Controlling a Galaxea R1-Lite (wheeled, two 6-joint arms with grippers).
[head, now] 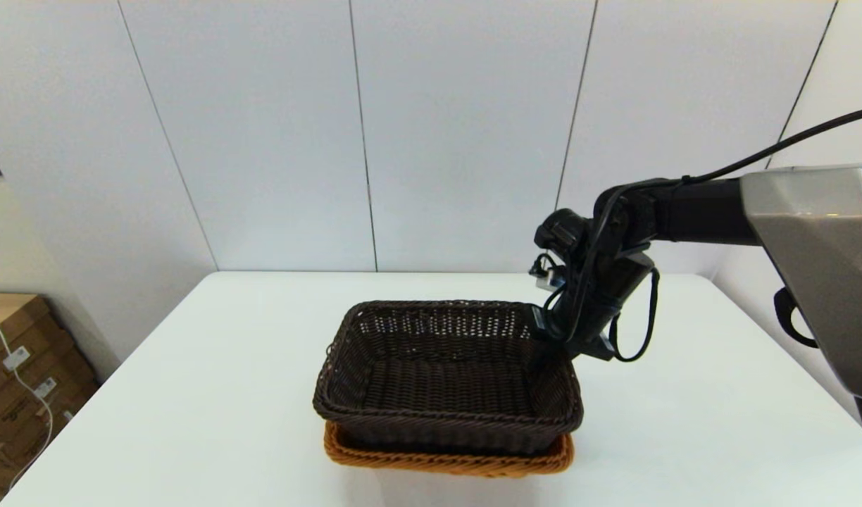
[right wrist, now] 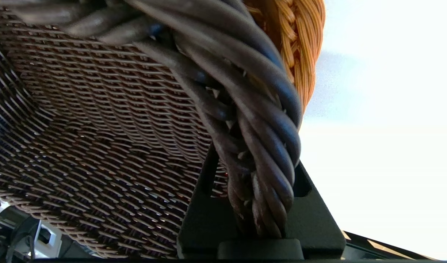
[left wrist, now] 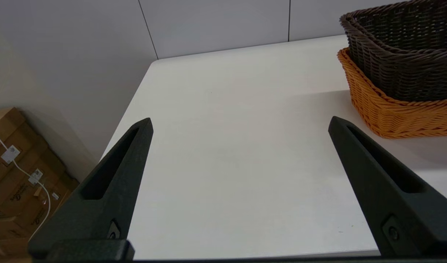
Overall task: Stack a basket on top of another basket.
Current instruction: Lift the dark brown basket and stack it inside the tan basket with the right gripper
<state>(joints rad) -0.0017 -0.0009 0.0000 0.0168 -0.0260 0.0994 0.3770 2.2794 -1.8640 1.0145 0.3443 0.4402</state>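
Dark basket (head: 445, 373) nested in orange basket (head: 448, 461), far end tilted up. Right gripper (head: 547, 331) clamped on its rim at far right corner. Left gripper (left wrist: 240, 126) parked, fingers spread. Risk: dark basket settles crooked on release.

1. The head camera looks forward and down over the whole surface (head: 191, 394).
2. The left wrist camera sits low, well off from the stacked baskets.
3. The right wrist camera presses against the dark basket (right wrist: 99, 120) rim; all three share that stack.
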